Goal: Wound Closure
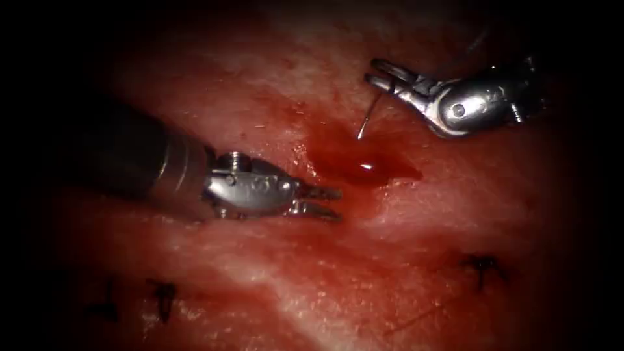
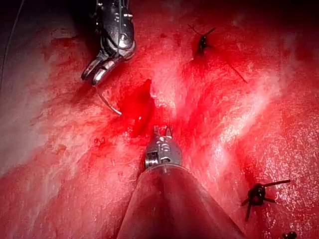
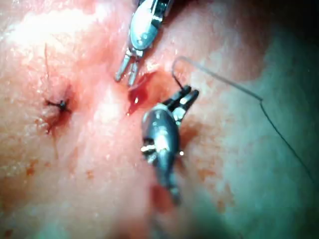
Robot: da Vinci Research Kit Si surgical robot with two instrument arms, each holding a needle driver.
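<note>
Right tool (image 1: pixel 380 73) hangs over the far side of the tissue (image 1: pixel 455 214), right of the cut (image 1: pixel 364 166). Its jaws are closed on the needle (image 1: pixel 370 110), gripping near one end of the curve. The rest of the needle hangs down from the jaws toward the cut, long axis running steeply down and slightly left, free tip just above the cut's upper edge. The needle is not in the tissue. In the right wrist view the thread (image 3: pixel 239 87) trails from the needle away across the tissue.

Left tool (image 1: pixel 322 201) lies low on the left side of the cut, tips just beside its left edge. Jaws are parted a little and hold nothing.

Red fluid (image 1: pixel 367 168) pools in the cut.

Key relation: the needle tip points down at the cut from the right arm's side; the left tool sits across the cut from it, near but apart, the closer tool to the cut itself.

Finished stitches: one (image 1: pixel 482 266) toward the near right edge, two more near left.
</note>
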